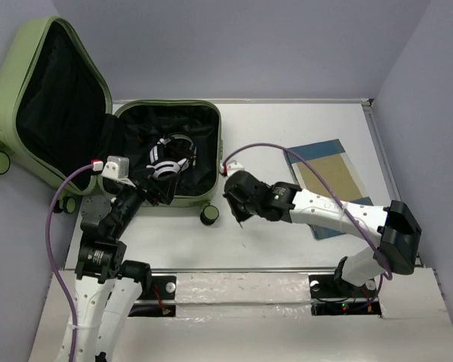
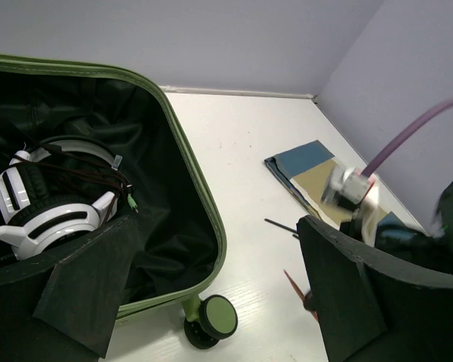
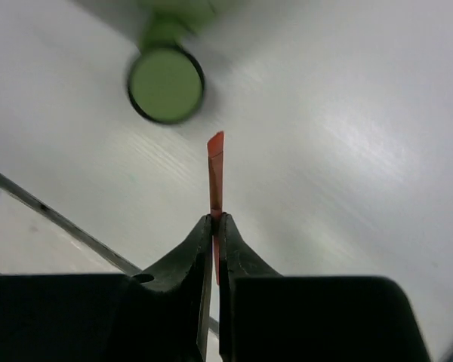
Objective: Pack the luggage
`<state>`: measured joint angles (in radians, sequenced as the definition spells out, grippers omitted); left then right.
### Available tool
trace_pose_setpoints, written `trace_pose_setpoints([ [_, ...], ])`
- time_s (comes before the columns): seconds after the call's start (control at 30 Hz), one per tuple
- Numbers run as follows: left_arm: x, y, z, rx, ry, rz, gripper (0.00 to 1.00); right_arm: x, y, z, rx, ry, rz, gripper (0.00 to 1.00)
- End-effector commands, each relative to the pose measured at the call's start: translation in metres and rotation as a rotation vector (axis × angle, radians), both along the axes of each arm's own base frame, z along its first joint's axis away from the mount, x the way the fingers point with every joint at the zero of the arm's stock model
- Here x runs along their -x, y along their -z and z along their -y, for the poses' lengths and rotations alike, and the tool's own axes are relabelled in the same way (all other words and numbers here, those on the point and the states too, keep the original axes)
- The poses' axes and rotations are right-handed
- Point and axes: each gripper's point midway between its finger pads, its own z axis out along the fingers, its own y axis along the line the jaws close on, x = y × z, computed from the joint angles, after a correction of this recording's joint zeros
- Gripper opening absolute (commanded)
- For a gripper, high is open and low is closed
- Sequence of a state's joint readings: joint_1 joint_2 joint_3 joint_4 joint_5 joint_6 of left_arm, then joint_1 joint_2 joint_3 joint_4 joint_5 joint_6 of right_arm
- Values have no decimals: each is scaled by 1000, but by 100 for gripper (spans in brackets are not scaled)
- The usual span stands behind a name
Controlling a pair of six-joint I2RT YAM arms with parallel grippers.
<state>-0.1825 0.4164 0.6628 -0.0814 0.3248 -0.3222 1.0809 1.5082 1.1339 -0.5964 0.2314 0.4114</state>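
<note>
The luggage (image 1: 217, 151), a pale green hard-shell suitcase with black lining, lies open at the table's back left with its lid propped up. White-and-black headphones (image 1: 170, 158) rest inside it (image 2: 53, 204). My left gripper (image 1: 155, 188) hangs open over the suitcase's front rim (image 2: 204, 219), holding nothing. My right gripper (image 1: 238, 216) hovers just right of the front caster wheel (image 1: 209, 215). It is shut (image 3: 215, 219) on a thin red stick (image 3: 214, 162), which pokes out past the fingertips above the white tabletop. The same red stick (image 2: 296, 286) shows in the left wrist view.
A blue-and-tan folder (image 1: 325, 173) lies on the right half of the table under my right arm. A thin black stick (image 2: 279, 225) lies on the table between the suitcase and the folder. Grey walls close in the back and both sides.
</note>
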Motion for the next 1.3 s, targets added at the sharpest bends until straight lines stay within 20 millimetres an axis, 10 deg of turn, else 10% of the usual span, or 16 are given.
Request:
trace_pose_setpoints([
  [0.0,6,-28,2,5,18,79,99,-62,-99,-75,-266,20,237,7],
  [0.13,6,-26,1,3,15,75,99,-119,-170,-117,-433,61,333,7],
  [0.27,9,-27,2,2,19,79,99,-180,-172,-121,-476,139,301,66],
  [0.33,10,-27,3,3,22,80,99,-181,-174,-111,-498,142,276,70],
  [0.43,14,-28,5,2,33,84,99,-178,-154,-58,-418,202,281,69],
  [0.47,15,-29,6,4,37,89,99,-169,-114,-34,-339,226,230,64],
  [0.63,18,-32,8,7,47,99,99,-157,-54,86,-240,412,142,52],
  [0.77,18,-32,6,7,37,101,99,-137,-15,134,-60,456,84,50],
  [1.0,18,-31,7,6,43,97,99,-128,47,156,130,432,-94,49],
  [1.27,17,-31,8,4,46,96,99,-96,72,179,210,514,-182,46],
])
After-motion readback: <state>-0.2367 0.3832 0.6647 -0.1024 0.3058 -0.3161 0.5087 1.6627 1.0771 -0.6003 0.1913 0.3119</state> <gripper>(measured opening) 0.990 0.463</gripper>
